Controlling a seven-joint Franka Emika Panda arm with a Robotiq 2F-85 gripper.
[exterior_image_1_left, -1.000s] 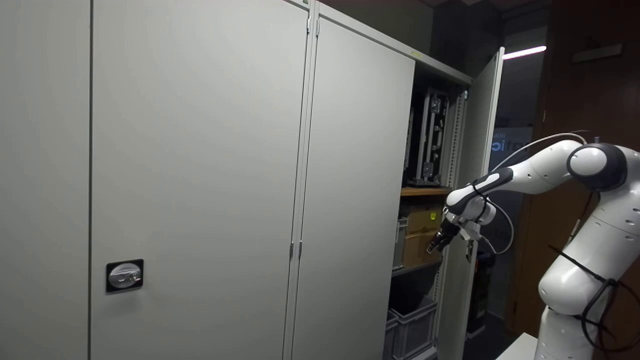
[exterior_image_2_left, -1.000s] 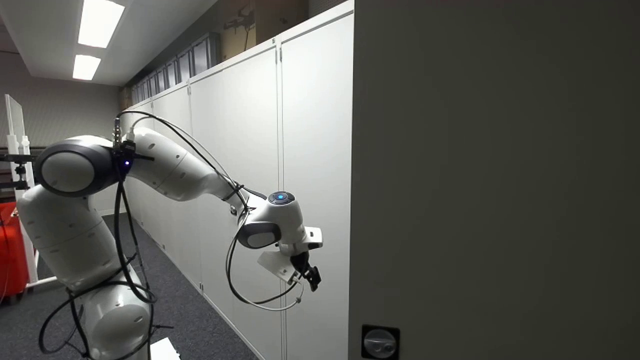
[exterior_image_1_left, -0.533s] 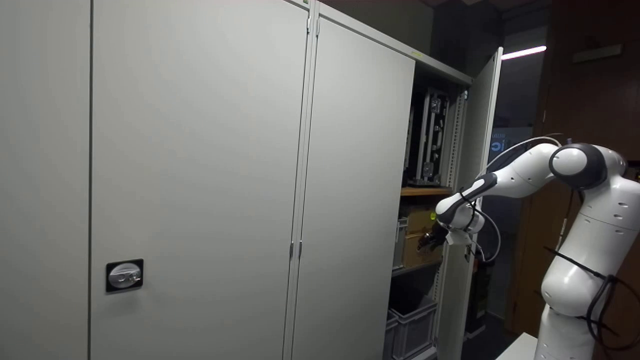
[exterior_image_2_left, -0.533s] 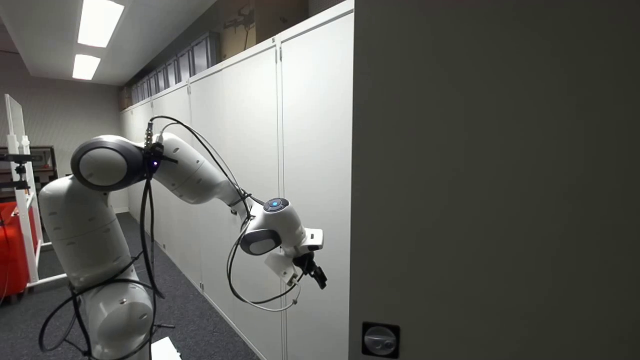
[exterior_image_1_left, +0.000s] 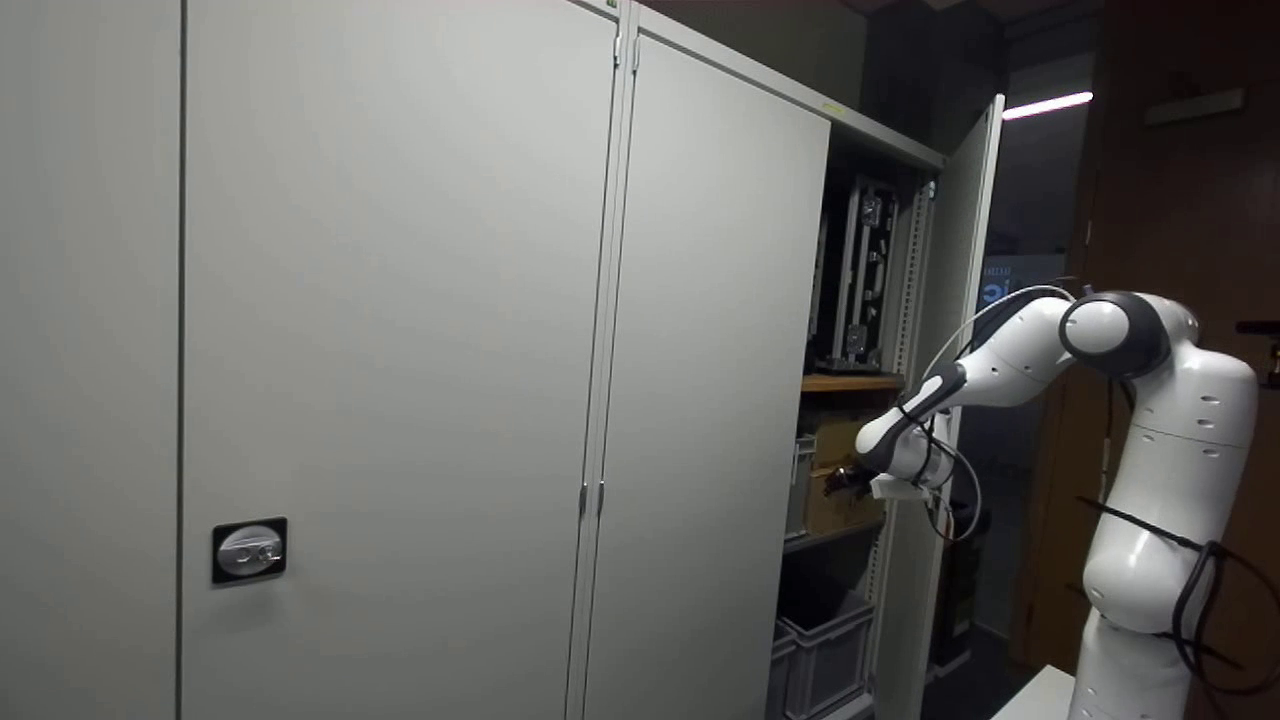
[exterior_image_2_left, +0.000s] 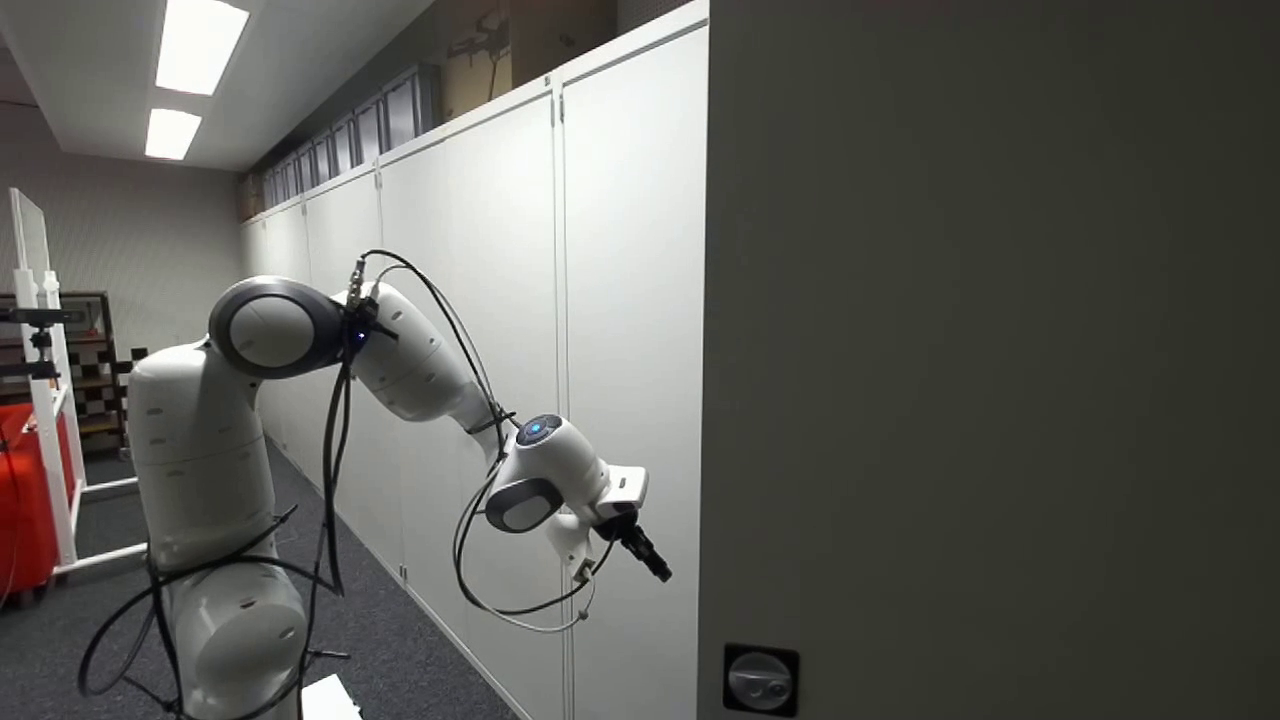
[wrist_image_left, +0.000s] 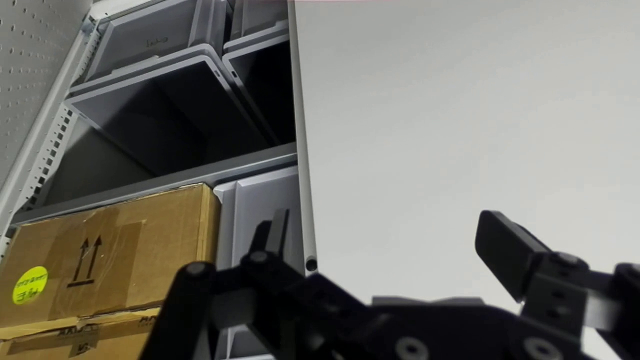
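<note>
"Fingers (wrist_image_left: 505, 240) of a robot gripper (wrist_image_left: 384, 222) spread wide before a line of pale cabinets (exterior_image_2_left: 480, 300), one at 7 o'clock and its partner at 4 o'clock in the wrist view. What do they hold?"

"Nothing. Pictured beyond them is a closed cabinet door (wrist_image_left: 450, 125), filling 2 o'clock, its long edge (wrist_image_left: 304, 200) dropping from 12 o'clock to just beside the finger at 7. Whether either finger touches the door, the views do not settle."

"And inside the cabinet?"

"Cardboard box (wrist_image_left: 135, 250), printed with twin arrows (wrist_image_left: 93, 257) and bearing a round yellow sticker (wrist_image_left: 30, 285), at 8 o'clock in that view, a second carton (wrist_image_left: 120, 335) right next to it. A grey crate (wrist_image_left: 250, 205) stands between the box and the door's edge. Grey bins (wrist_image_left: 145, 40) sit at 10 and 11 o'clock, dark mouths showing."

"Where does the arm (exterior_image_1_left: 1190, 420) stand?"

"White and sharply bent, at 3 o'clock in an exterior view, the gripper out in front of the cartons. A swung-out door (exterior_image_1_left: 960, 220) shows behind the forearm (exterior_image_1_left: 1015, 355), and a metal-framed unit (exterior_image_1_left: 858, 280) rests on a wood-coloured shelf (exterior_image_1_left: 850, 383) at 2 o'clock."

"What fills the foreground?"

"A dark panel (exterior_image_2_left: 990, 330), taking up 3 o'clock in an exterior view, with a round latch (exterior_image_2_left: 762, 680) at 5 o'clock. The gripper hangs at 6 o'clock there, slanting downward, near the panel's edge as that camera sees it."
</note>
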